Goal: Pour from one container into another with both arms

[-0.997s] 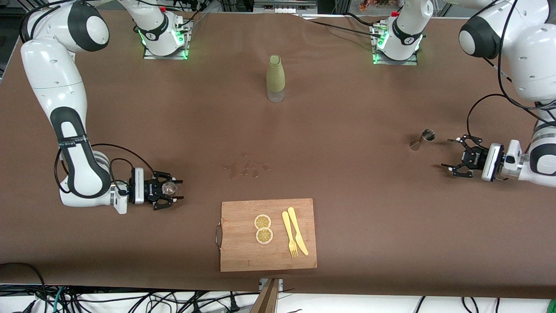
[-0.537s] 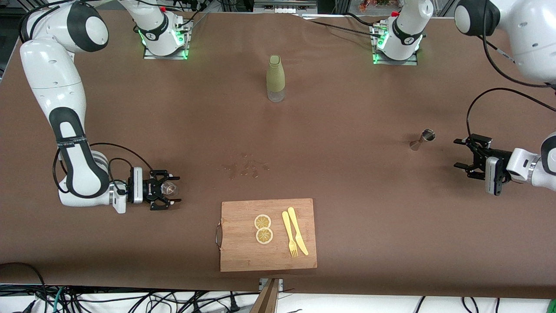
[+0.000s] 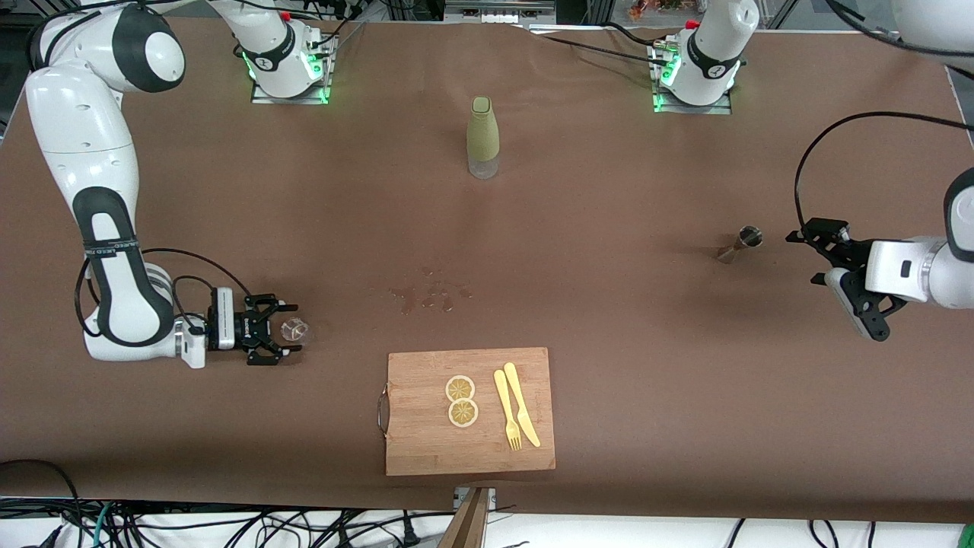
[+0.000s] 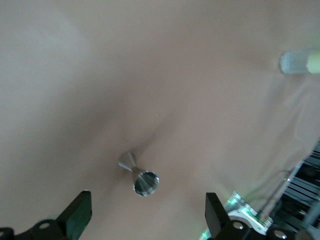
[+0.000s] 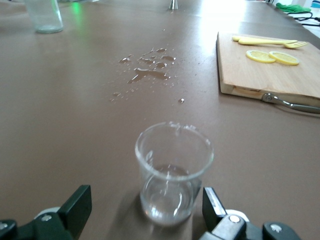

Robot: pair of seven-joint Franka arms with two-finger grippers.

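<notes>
Two white robot arms reach over a brown table. Going from one end of the front view to the other, the right arm comes first. The right gripper is down low at the right arm's end of the table. Its two black fingers are spread wide apart. The small clear glass cup stands upright on the table just at the fingertips. In the right wrist view the glass cup stands between the two spread fingers and has a little clear liquid at the bottom. I cannot tell if the fingers touch it.

Near the middle of the table are some spilled drops. Nearer to the front camera than the drops lies a wooden cutting board. On it are two lemon slices, and beside them a yellow fork and a yellow knife. A tall green bottle stands upright farther from the camera, between the two arm bases.

Next comes the little shiny steel jigger, standing on the table toward the left arm's end. The left gripper is up in the air near the jigger, apart from it. Its fingers are wide apart and hold nothing. In the left wrist view the jigger shows on the table between the open fingers but farther off.
</notes>
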